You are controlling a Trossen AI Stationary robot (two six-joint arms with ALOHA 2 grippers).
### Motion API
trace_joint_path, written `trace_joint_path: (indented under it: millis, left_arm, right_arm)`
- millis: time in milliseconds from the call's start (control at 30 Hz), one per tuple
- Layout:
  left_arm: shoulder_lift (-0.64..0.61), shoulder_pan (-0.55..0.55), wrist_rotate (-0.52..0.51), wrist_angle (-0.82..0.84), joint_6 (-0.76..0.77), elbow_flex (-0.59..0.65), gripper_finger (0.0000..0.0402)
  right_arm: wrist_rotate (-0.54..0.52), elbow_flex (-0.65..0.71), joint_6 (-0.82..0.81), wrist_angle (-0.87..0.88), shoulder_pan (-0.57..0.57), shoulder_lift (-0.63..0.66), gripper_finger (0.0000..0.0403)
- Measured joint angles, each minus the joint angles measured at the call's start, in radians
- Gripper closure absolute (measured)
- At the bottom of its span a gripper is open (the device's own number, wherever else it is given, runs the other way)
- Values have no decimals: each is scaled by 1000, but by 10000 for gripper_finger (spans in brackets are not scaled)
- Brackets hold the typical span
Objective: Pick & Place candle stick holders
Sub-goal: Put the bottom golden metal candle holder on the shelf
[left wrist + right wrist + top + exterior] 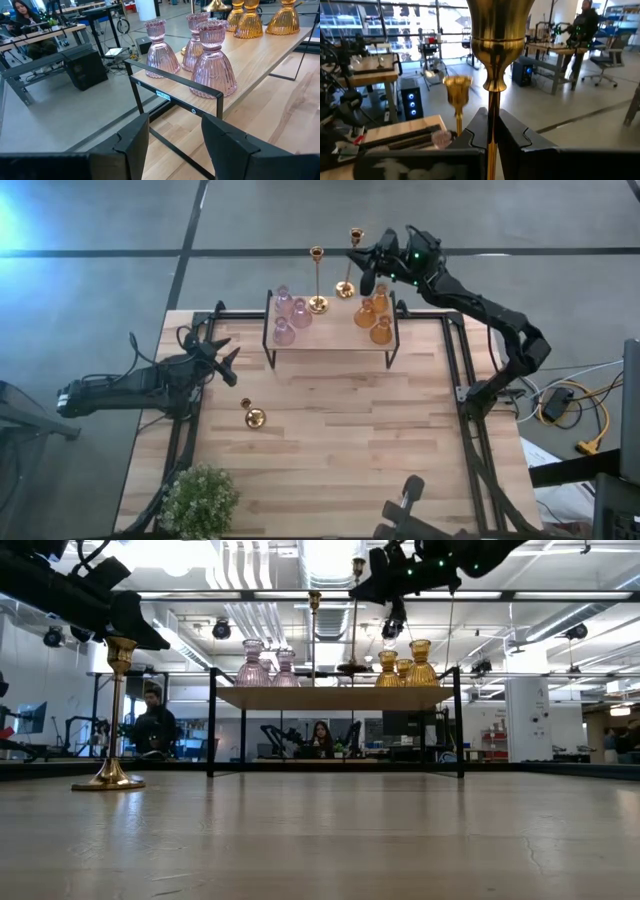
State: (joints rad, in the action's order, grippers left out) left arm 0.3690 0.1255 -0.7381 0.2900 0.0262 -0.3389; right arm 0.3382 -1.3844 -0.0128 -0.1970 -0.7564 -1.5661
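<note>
— Up at the top centre of the overhead view, what is the right gripper (362,262) doing?

— Its fingers are clamped on the thin stem of a gold candle holder (496,55), shiny brass with a flared cup; the wrist camera shows the stem pinched between them, though the round base is cut off below the frame.

— And the other pieces?

— Three pink glass holders (290,315) (ribbed, bell-shaped) cluster on the left end of the small raised shelf (330,340), three amber glass holders (374,316) on its right end. A second gold holder (317,280) stands at the shelf's back edge. A third gold holder (252,416) stands alone on the wooden table (330,450), left of centre.

— The left gripper (228,362)?

— Empty, jaws parted, hovering at the table's left side facing the pink ones.

— Anything unclear?

— From table height the amber trio overlap, but the held holder's base is in plain view just left of them.
</note>
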Motion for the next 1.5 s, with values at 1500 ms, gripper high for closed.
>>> trace_joint_path:
  millis: [1500]
  left_arm:
    - [0, 0, 0, 0, 0, 0, 216]
  right_arm:
    - [-6, 89, -14, -15, -17, -66, 392]
